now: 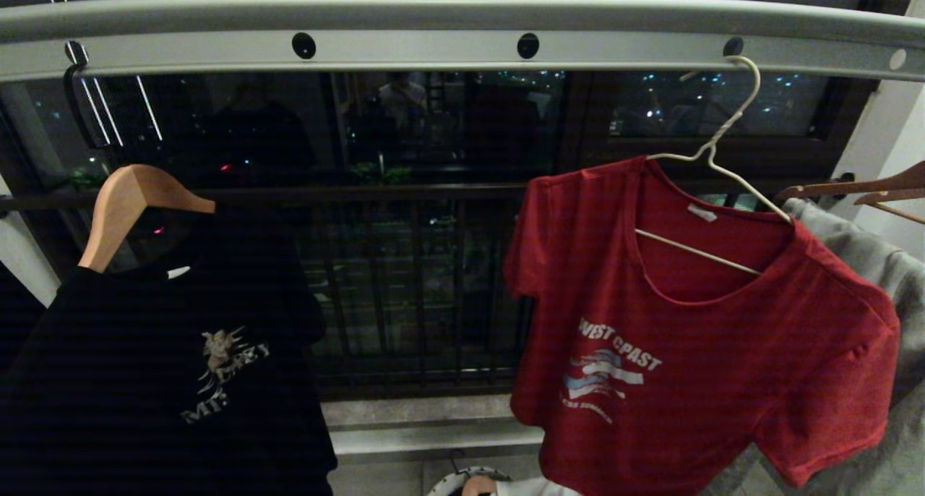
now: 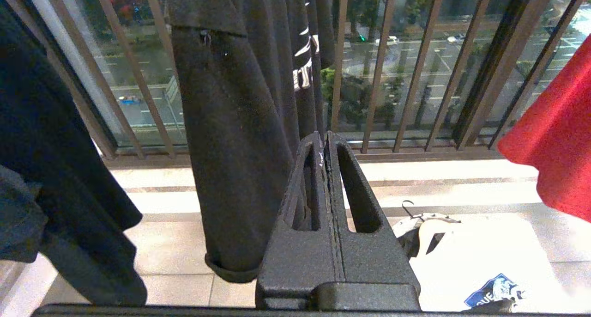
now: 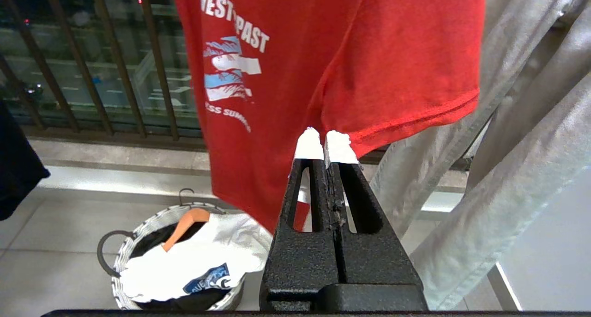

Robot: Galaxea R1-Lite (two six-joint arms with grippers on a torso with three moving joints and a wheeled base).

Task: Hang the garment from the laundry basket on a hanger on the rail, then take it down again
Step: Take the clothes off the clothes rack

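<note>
Garment (image 1: 694, 351) is hanging on the white wire hanger (image 1: 712, 167), which is hooking into a hole in the grey rail (image 1: 462, 48), so you can judge the hanging half finished and the taking down yet to be done. Laundry basket (image 3: 173, 257) is sitting on the floor below, holding a white T-shirt (image 3: 184, 266). Your left end effector (image 2: 325, 139) and right end effector (image 3: 324, 143) are both sitting closed and gripping nothing, the right one just below the red hem.
</note>
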